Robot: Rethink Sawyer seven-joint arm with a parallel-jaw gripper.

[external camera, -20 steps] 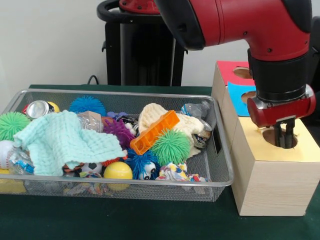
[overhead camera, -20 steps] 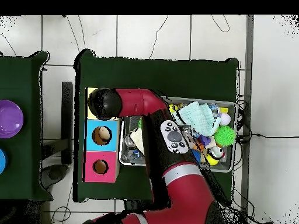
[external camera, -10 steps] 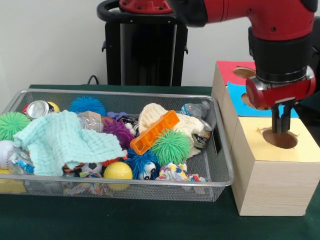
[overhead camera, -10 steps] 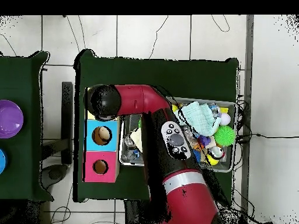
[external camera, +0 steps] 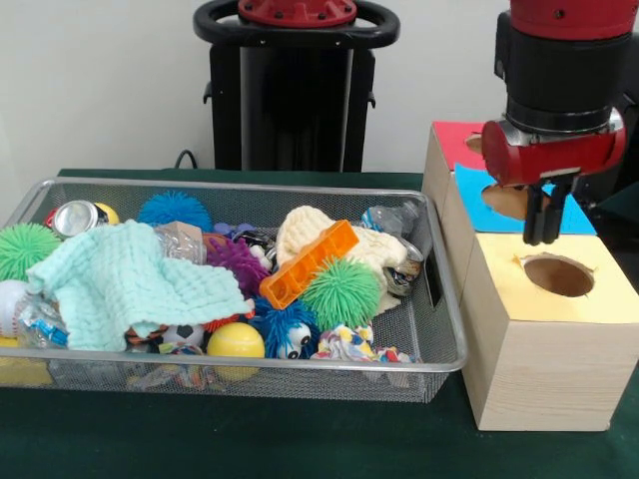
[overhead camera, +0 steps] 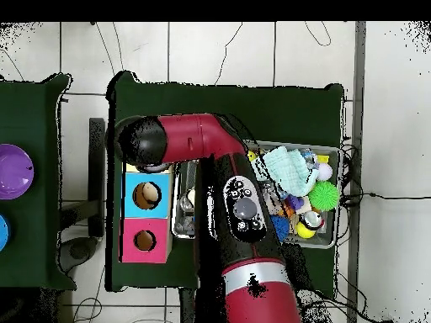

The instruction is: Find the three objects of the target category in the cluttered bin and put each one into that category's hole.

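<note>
My gripper (external camera: 540, 238) hangs a little above the round hole (external camera: 558, 274) in the yellow top of the wooden box (external camera: 539, 369). Its fingers are shut, with nothing between them. The wire bin (external camera: 444, 309) to the left holds a jumble: a mint cloth (external camera: 125, 284), an orange ridged toy (external camera: 309, 262), a green spiky ball (external camera: 340, 293), a yellow ball (external camera: 236, 341), a can (external camera: 75, 217) and a cream cloth (external camera: 300, 228). In the overhead view the arm's end (overhead camera: 143, 143) hides the yellow hole and the gripper.
Behind the yellow section come a blue hole (overhead camera: 146, 195) and a red hole (overhead camera: 145, 240). The red arm (overhead camera: 240, 210) crosses over the bin's left part (overhead camera: 181, 227). A purple bowl (overhead camera: 13, 171) sits on a separate table at the left.
The gripper has risen out of the yellow hole and shifted slightly back toward the blue section. The bin's contents have not moved.
</note>
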